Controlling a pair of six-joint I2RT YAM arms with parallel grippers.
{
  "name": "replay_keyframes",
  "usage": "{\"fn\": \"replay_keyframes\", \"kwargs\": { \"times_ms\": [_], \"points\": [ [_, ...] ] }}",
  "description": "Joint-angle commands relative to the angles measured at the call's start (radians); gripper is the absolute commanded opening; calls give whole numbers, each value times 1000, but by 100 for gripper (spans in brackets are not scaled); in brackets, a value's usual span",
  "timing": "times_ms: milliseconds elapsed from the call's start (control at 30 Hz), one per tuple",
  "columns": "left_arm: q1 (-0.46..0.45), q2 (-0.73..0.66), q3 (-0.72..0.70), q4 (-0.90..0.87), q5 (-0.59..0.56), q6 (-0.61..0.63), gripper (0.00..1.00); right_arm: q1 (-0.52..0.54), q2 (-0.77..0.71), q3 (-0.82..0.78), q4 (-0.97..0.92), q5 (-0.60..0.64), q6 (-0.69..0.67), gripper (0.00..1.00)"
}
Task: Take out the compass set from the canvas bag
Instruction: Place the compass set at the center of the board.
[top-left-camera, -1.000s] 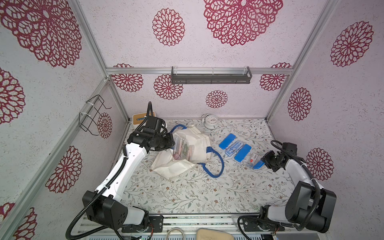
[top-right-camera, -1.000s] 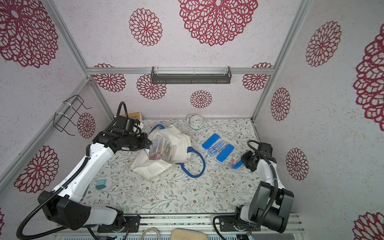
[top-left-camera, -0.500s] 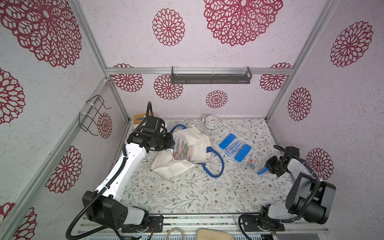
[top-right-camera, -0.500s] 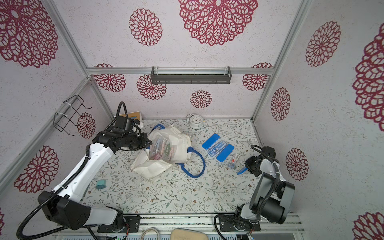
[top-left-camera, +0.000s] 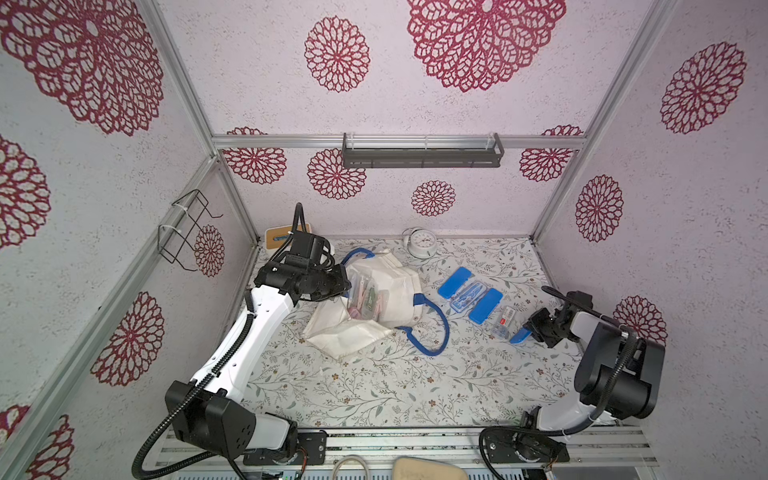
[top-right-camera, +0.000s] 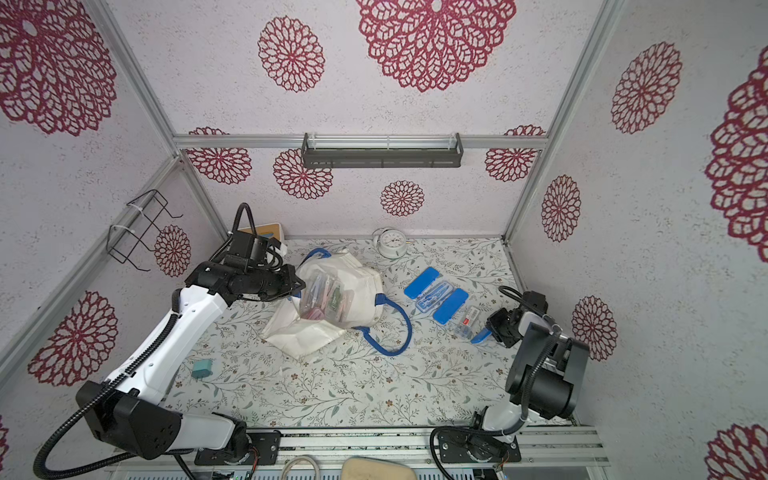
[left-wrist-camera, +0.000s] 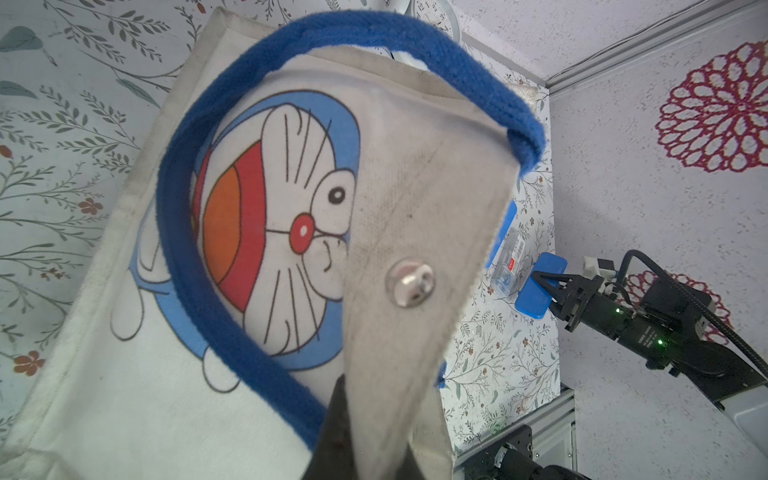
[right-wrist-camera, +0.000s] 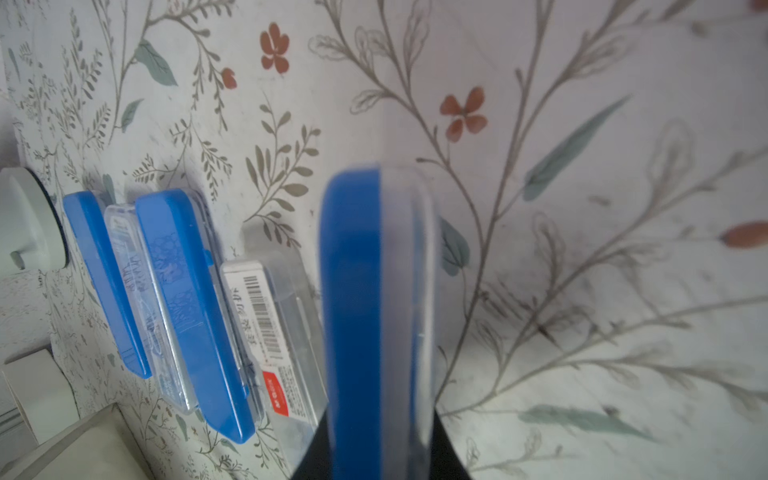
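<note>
1. Left claw (top-left-camera: 344, 286) is clamped tight on the mouth edge of the off-white, blue-strapped canvas bag (top-left-camera: 395, 282), slumped in the middle of the floral worktop (top-left-camera: 374, 395).
2. Right claw (top-left-camera: 528, 331) is pinching a flat blue compass set case (top-left-camera: 518, 336) with a clear lid, well clear of the bag, near the worktop's right edge.
3. Just beside it: a small clear barcode-labelled box (top-left-camera: 503, 322), then more blue cases (top-left-camera: 469, 295).

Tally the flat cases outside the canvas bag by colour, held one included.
blue cases on the table: 2
clear cases on the table: 2
blue-and-clear case in the right claw: 1
Total: 5
</note>
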Motion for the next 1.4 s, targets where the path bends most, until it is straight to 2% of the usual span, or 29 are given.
{"fn": "replay_keyframes", "kwargs": {
  "times_ms": [0, 200, 267, 367, 433, 567, 667, 767, 833, 933, 1067, 1167, 1367],
  "points": [
    [3, 4, 11, 67, 32, -10, 0, 27, 25, 38, 56, -46, -31, 20],
    [2, 16, 17, 70, 33, -15, 0, 93, 87, 76, 64, -61, -29, 23],
    [4, 18, 17, 68, 31, -16, 0, 92, 88, 68, 61, -50, -15, 32],
    [4, 18, 19, 68, 28, -19, 0, 85, 73, 71, 17, -3, -9, 52],
    [4, 17, 20, 65, 28, -20, 0, 72, 52, 74, -14, 21, -3, 61],
    [6, 20, 27, 59, 28, -16, 0, 57, -30, 87, -79, 86, 19, 69],
    [5, 24, 36, 55, 32, -10, 0, 73, -122, 93, -101, 98, 63, 69],
    [6, 32, 45, 50, 38, -7, 0, 153, -213, 107, -112, 96, 119, 68],
    [5, 37, 51, 46, 43, -2, 0, 252, -262, 113, -97, 90, 173, 68],
    [5, 41, 57, 39, 44, 1, 0, 411, -303, 92, -27, 81, 274, 68],
    [5, 46, 63, 29, 41, 2, 0, 553, -312, 66, 50, 107, 368, 70],
    [6, 48, 63, 26, 46, 6, 0, 652, -283, 48, 192, 51, 413, 73],
    [6, 55, 81, 13, 48, 11, 0, 821, -106, 150, 294, -17, 412, 74]
  ]
}}
